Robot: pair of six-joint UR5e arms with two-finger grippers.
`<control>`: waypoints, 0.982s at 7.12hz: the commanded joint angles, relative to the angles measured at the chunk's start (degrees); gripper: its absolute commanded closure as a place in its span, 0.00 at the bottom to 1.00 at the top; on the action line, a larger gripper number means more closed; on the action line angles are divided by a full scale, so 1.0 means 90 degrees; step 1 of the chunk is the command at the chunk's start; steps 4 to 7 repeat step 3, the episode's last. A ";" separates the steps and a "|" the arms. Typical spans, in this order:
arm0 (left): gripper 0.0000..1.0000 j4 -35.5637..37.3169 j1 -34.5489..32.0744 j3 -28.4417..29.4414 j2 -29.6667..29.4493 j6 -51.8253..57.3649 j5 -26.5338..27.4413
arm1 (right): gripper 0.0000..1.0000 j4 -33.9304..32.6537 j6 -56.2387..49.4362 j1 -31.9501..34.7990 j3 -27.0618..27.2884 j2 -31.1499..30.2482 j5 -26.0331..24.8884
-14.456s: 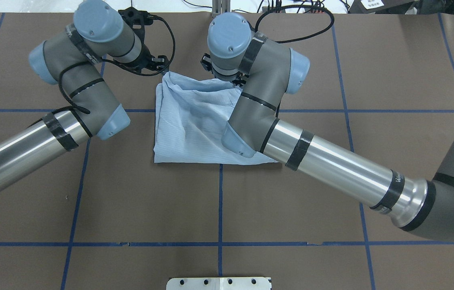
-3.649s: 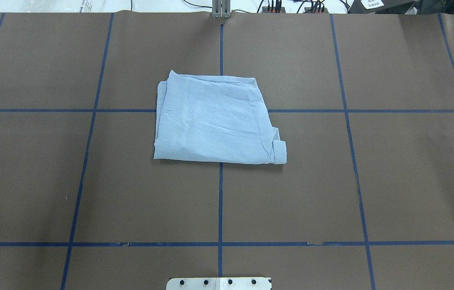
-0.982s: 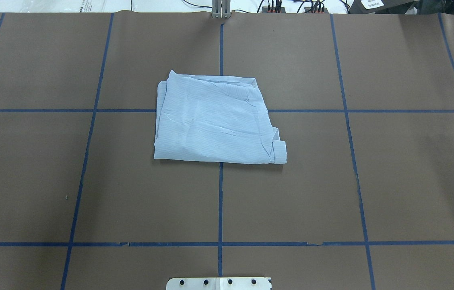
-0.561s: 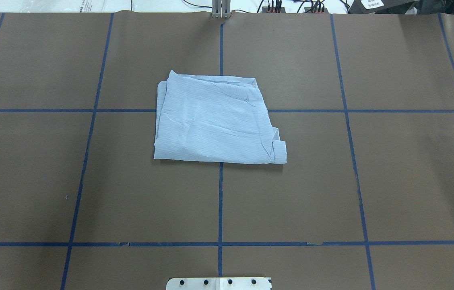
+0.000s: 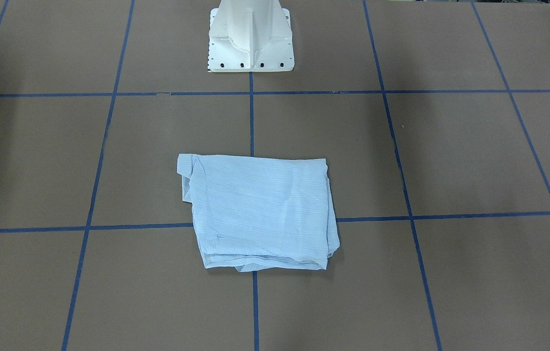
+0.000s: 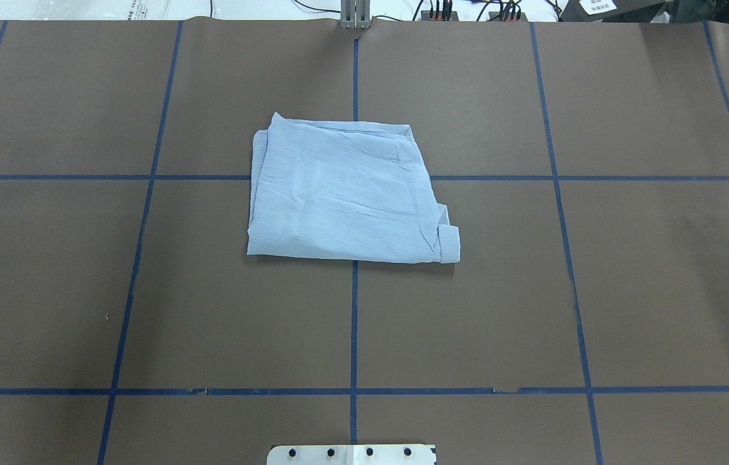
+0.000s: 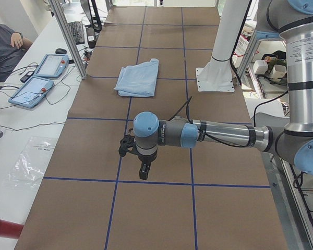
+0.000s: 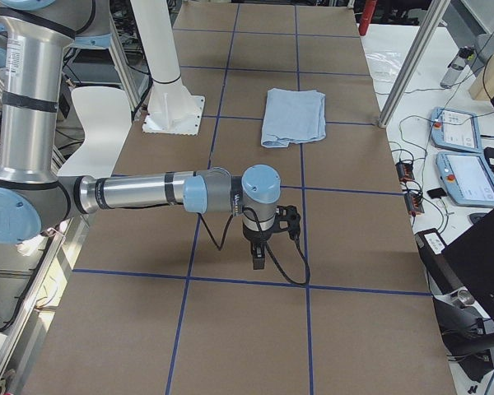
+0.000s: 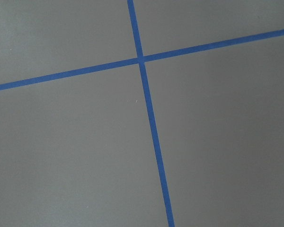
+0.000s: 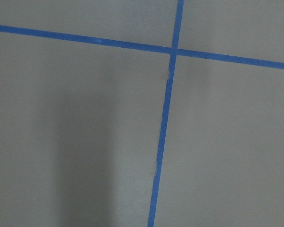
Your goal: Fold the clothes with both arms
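Note:
The clothes are one light blue striped shirt (image 6: pixel 345 194), folded into a rough rectangle and lying flat at the middle of the brown table, with a rolled cuff at its near right corner. The shirt (image 5: pixel 263 212) lies alone, with no arm near it. My left gripper (image 7: pixel 144 169) hangs pointing down over the table far from the shirt (image 7: pixel 138 79), toward the table's left end. My right gripper (image 8: pixel 258 257) hangs the same way toward the right end, far from the shirt (image 8: pixel 294 115). I cannot tell whether either is open or shut. Both wrist views show only bare table and blue tape.
The white pedestal base (image 5: pixel 250 39) stands at the robot's side of the table. Blue tape lines (image 6: pixel 353 323) grid the brown cover. Beyond the far edge stand an aluminium post (image 7: pixel 68 36) and control tablets (image 7: pixel 41 78), and a seated person (image 7: pixel 2 44).
Since 14.5 s ago both arms have let go of the shirt's far edge and drawn out of the overhead view. The shirt lies flattened. Nothing has moved in the last second.

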 commanded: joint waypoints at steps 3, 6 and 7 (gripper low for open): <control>0.00 -0.0003 0.0000 0.0004 0.0000 0.0000 0.0000 | 0.00 0.0000 0.0000 0.0000 0.0000 -0.0003 0.0001; 0.00 -0.0003 0.0000 0.0004 0.0000 0.0000 0.0000 | 0.00 0.0000 0.0000 0.0000 0.0000 -0.0003 0.0001; 0.00 -0.0003 0.0000 0.0004 0.0000 0.0000 0.0000 | 0.00 0.0000 0.0000 0.0000 0.0000 -0.0003 0.0001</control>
